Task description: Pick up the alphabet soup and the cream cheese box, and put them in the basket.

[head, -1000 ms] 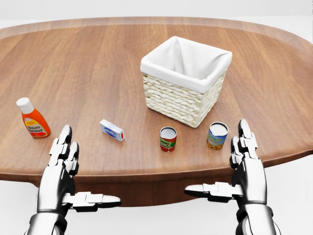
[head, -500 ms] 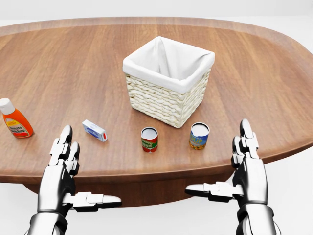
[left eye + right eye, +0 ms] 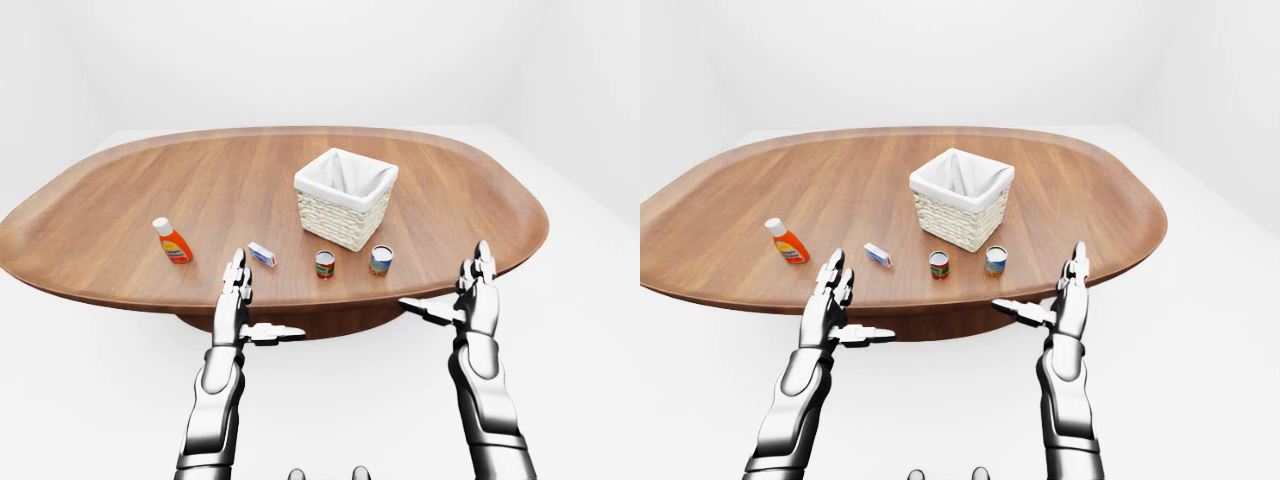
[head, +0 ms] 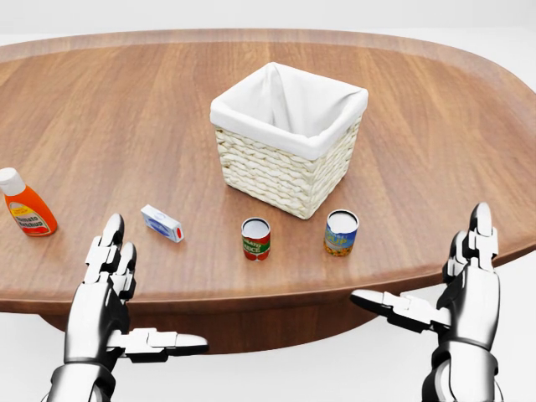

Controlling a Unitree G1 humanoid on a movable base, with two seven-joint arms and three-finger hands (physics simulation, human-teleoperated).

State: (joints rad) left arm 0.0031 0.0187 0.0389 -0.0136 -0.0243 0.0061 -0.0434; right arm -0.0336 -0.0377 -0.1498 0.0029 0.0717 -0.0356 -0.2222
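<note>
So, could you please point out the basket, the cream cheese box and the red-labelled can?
basket (image 4: 280, 172), head view, on its woven wall.
cream cheese box (image 4: 162, 223), head view, top face.
red-labelled can (image 4: 256, 242), head view, label.

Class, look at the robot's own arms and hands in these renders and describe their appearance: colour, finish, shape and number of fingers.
Both arms are glossy silver-grey metal with darker joints. The left hand and right hand each carry three blocky, segmented fingers with rounded dark tips. The forearms are smooth, tapered cylinders. No cables, sleeves or markings show.
</note>
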